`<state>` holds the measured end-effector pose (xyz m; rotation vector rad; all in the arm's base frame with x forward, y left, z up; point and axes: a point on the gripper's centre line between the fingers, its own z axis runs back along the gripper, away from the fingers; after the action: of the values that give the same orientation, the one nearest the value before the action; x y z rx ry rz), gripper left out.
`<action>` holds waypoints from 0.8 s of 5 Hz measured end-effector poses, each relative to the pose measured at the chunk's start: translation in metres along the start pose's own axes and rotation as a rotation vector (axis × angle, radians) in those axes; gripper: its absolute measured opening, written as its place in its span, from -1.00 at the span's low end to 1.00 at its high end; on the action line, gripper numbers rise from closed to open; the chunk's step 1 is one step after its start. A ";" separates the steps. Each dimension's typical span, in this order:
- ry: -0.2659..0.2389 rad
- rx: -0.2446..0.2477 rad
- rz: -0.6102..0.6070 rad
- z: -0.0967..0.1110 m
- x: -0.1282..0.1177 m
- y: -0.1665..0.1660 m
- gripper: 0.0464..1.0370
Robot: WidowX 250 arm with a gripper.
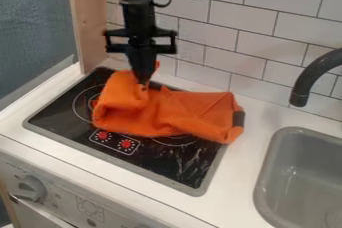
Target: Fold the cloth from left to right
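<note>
Orange cloth (184,114), one, rumpled: laid across the far half of the toy hob (57,117), from near its far left corner to over its right edge, where the end rests on the white worktop (264,122). Left end raised in a thick fold; right end lower and flatter, with a dark patch.

Black gripper (142,81), one, pointing down at the cloth's far left part: fingers together, a pinch of fabric apparently between them. I judge this hold chosen because a left-to-right fold must lift the left end, while the right lies as the landing place.

Next, by my reckoning: carry the pinch rightward, kept low, lest the loose cloth drag along whole instead of doubling over.
</note>
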<state>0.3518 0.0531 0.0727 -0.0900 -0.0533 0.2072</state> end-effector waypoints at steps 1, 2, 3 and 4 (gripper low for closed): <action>0.010 0.030 -0.006 -0.013 0.002 0.005 -0.99; 0.013 0.042 -0.010 -0.019 0.002 0.007 -0.99; 0.020 0.039 -0.015 -0.022 -0.001 0.007 -0.99; 0.028 0.031 -0.036 -0.024 -0.003 0.001 -0.95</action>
<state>0.3502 0.0518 0.0490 -0.0607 -0.0235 0.1704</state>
